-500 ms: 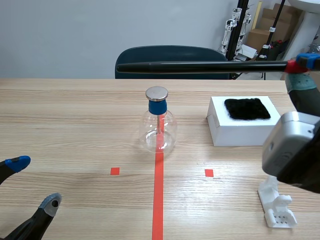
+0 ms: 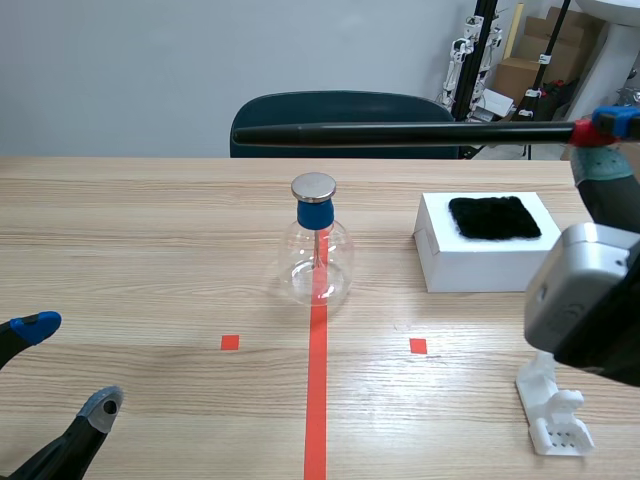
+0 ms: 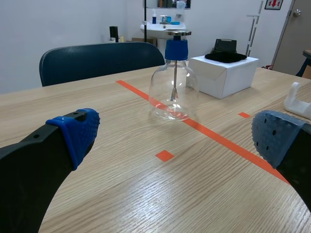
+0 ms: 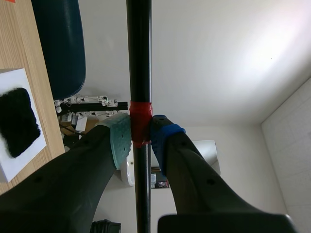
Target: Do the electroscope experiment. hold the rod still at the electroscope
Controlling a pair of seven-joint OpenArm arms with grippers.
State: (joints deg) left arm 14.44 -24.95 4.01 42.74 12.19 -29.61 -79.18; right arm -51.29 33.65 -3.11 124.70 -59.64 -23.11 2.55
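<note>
Nearest the camera, the left gripper (image 2: 70, 365) lies low over the pale wooden table (image 2: 150, 250) at the robot's left. Its two black fingers are spread wide with nothing between them, one blue pad (image 3: 77, 132) and one grey-blue pad on show. On the opposite side, a small white plastic stand (image 2: 553, 412) sits on the table near the right arm's grey wrist housing (image 2: 580, 300).

Farther out, on the orange-red centre line, stands the electroscope (image 2: 317, 250): a clear round glass flask with a blue stopper, a thin rod hanging inside and a flat round metal disc on top. In the left wrist view it is ahead of the open fingers, upright. To its right, well apart, a white rectangular cardboard box (image 2: 450, 262) carries a square of black furry cloth (image 2: 495, 217) on its lid.

The right gripper (image 2: 606, 140) is raised beyond the box, pinching a long black rod (image 2: 400, 132) at its red band between a blue pad and a grey-green pad (image 4: 120, 138). The rod runs level across the scene, higher than the metal disc and clear of it, its free end reaching past the electroscope toward the left. Whether it sits directly over the disc cannot be told.

Behind the table's far edge is a dark blue chair back (image 2: 300, 110), then a plain grey wall.
</note>
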